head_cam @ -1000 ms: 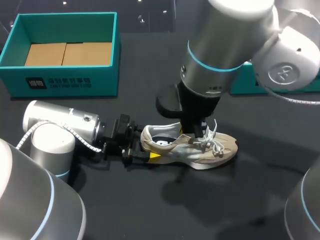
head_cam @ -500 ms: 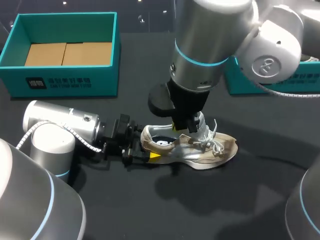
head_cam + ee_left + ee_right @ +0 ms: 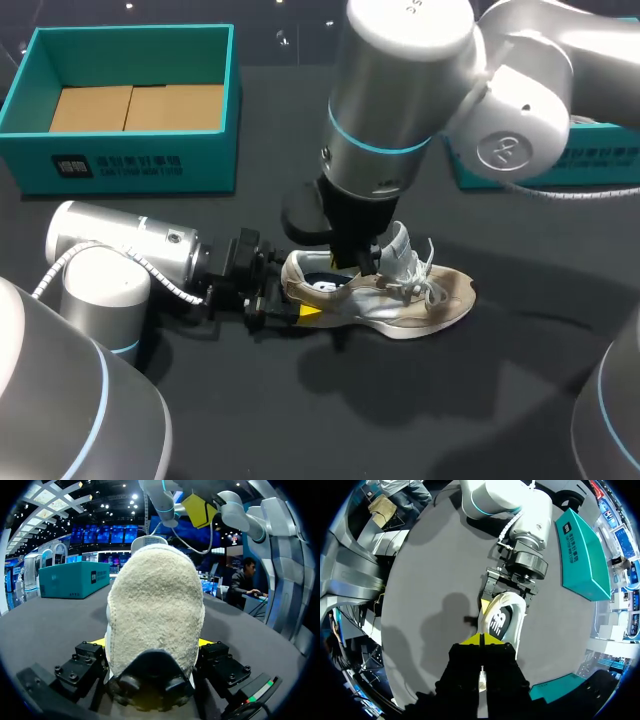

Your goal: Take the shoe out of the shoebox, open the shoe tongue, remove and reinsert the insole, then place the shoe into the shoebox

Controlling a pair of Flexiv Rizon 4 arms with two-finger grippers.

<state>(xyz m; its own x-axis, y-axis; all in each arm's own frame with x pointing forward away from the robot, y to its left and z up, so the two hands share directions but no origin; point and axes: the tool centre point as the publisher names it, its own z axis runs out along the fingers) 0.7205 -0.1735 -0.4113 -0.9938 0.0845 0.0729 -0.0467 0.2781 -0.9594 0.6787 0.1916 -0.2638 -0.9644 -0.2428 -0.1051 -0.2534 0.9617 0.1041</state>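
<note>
On the black tabletop, the teal shoebox sits at the far left corner. The shoe stands in the middle. The left gripper holds its heel. The right gripper, tips pressed together, hangs over its opening.

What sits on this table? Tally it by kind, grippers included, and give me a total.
Teal cardboard boxes: 2 (open one; one partly hidden behind the right arm)
Beige suede sneaker: 1
Yellow-tipped grippers: 2 (left gripper, right gripper)
Total: 5
</note>
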